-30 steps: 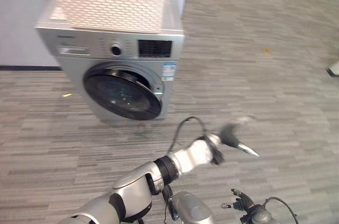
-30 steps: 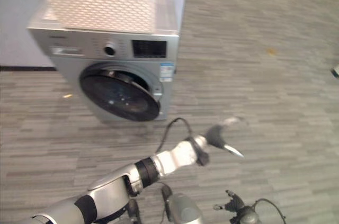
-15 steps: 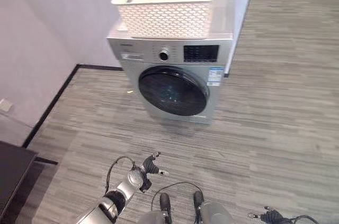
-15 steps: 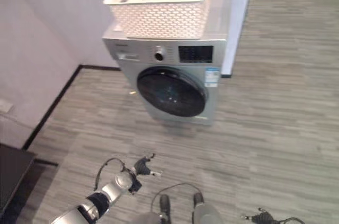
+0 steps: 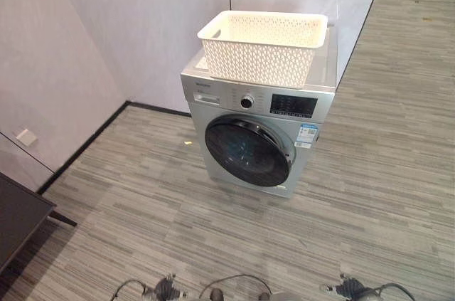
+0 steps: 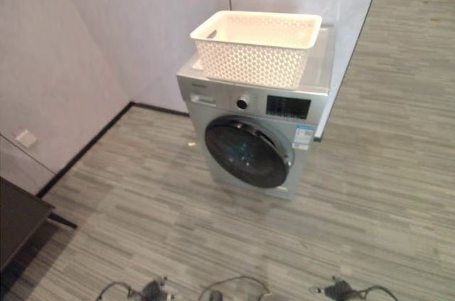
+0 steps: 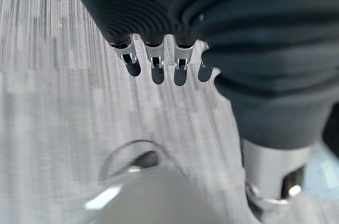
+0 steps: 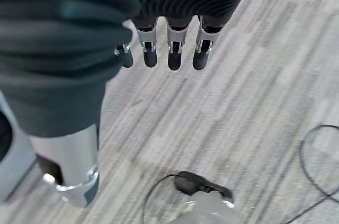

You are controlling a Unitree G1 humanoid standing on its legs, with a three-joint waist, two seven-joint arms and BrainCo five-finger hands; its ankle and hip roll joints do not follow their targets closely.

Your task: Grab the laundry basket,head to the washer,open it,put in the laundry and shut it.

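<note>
A white lattice laundry basket stands on top of a silver front-loading washer set against the wall, some way ahead of me. The washer's dark round door is slightly open. I cannot see inside the basket from here. My left hand hangs low over the floor with relaxed fingers and holds nothing; it peeks in at the bottom edge of the left eye view. My right hand hangs the same way, open and empty, at the bottom right. Both hands are far from the washer.
Grey striped carpet stretches between me and the washer. Pale walls with a black baseboard close the left side and the back. A dark table corner juts in at the lower left. A wall socket sits low on the left wall.
The camera has swung and lifted, so the washer now looks farther and more central. My left arm, stretched out in front a second ago, has dropped to the bottom edge.
</note>
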